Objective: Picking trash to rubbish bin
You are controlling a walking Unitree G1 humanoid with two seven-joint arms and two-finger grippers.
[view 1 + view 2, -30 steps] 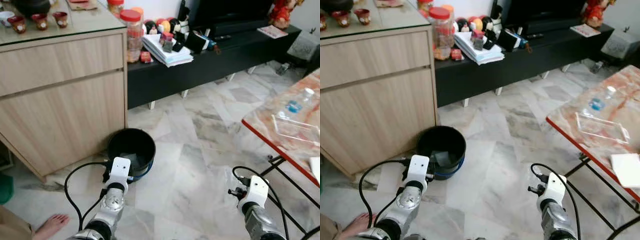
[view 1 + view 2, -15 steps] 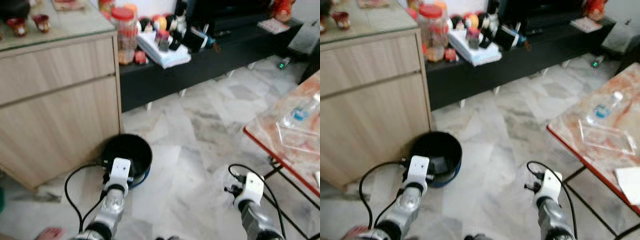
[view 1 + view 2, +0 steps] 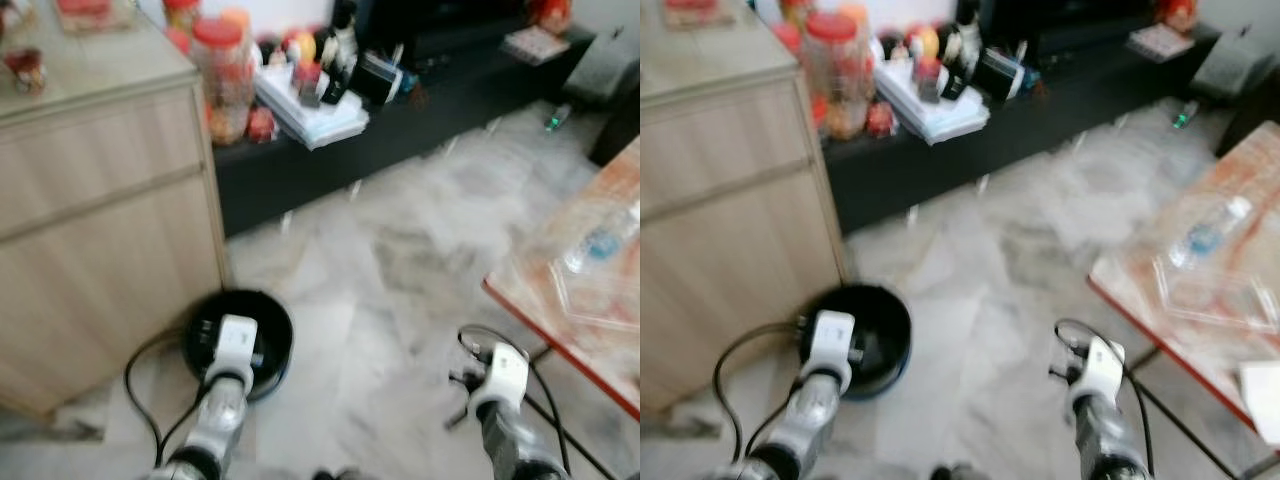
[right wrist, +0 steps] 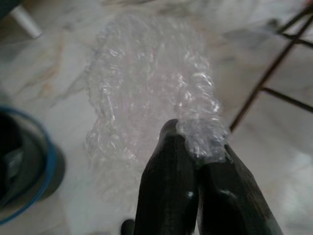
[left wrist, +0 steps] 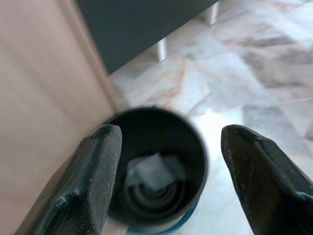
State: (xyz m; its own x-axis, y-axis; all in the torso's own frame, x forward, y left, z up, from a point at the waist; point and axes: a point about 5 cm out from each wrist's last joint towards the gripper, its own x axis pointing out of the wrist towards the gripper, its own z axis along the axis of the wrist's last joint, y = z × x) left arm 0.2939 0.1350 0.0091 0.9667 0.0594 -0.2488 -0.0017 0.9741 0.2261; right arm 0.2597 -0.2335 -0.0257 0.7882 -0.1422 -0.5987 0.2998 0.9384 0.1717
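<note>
In the left eye view, blurred by camera motion, the black rubbish bin (image 3: 240, 335) stands on the marble floor (image 3: 400, 260) just beside the wooden cabinet (image 3: 100, 220). The left tool (image 3: 232, 345) hangs over the bin's near rim, and the right arm is low on the right, well apart from the bin. A red-edged surface (image 3: 590, 290) carrying a plastic bottle (image 3: 598, 243) stands at the right.

The right eye view gives the same layout, with the bin (image 3: 865, 335) to the left of the right arm.

In the left wrist view the left tool (image 5: 166, 171) is spread wide and empty, its fingers (image 5: 93, 171) framing the bin's mouth; a pale scrap (image 5: 154, 169) already lies inside.

In the right wrist view the right tool (image 4: 198, 161) is pressed together, pinching a corner of a clear bubble wrap sheet (image 4: 146, 98) that trails loosely beyond it. The bin's blue-rimmed edge (image 4: 29, 171) sits off to one side.

The risk, as I judge it, lies in that thin corner grip: the light sheet could slip free on the way across, or drape over the rim and fall outside the bin.
</note>
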